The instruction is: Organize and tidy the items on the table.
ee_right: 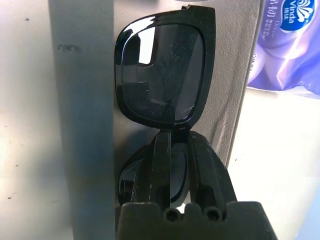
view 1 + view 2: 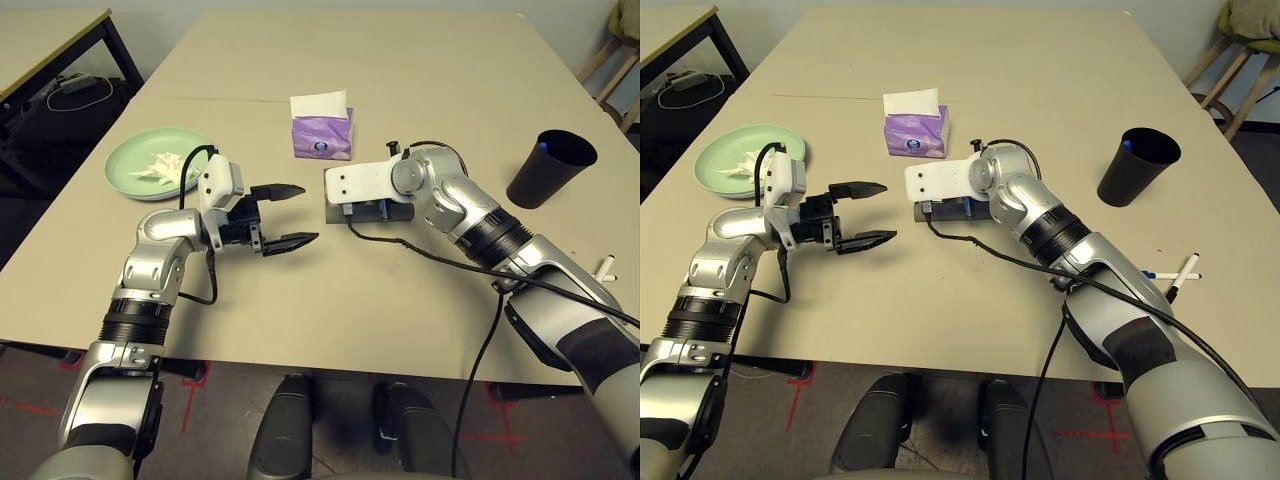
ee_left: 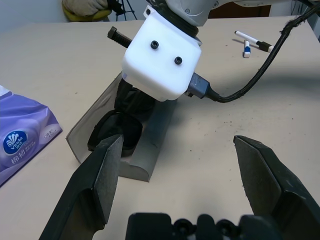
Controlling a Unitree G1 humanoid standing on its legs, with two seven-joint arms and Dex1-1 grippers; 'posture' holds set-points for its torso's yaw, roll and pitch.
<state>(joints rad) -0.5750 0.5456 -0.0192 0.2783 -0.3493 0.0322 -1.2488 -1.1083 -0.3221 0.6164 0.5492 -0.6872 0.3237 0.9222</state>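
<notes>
The right gripper [image 1: 177,145] is down in the open grey glasses case [image 3: 145,150] near the middle of the table [image 2: 400,80], its two black fingers pinched together on the bridge of the black sunglasses [image 1: 162,70], which lie inside the case with one lens showing in full. From the case, the left gripper [image 2: 285,215] hovers at about nine o'clock, just beside it and clear of the tabletop, pointing level toward it with its fingers [image 3: 100,175] spread wide and nothing between them. The purple tissue pack [image 2: 322,135], a white sheet sticking out of its top, stands near the case at roughly eleven o'clock. Farther out at about ten o'clock, beyond the left arm, sits the pale green plate [image 2: 130,160] with the crumpled white tissue [image 2: 165,165] lying on it. The black cup [image 2: 550,168] stands upright, well apart from the case at about three o'clock, with something blue just visible inside its rim. A pen [image 2: 1185,275] and a small blue-white piece beside it lie near the table's near right edge, at roughly four o'clock from the case, partly behind the right forearm. A smaller side table [image 2: 50,40] stands off the far left corner.
</notes>
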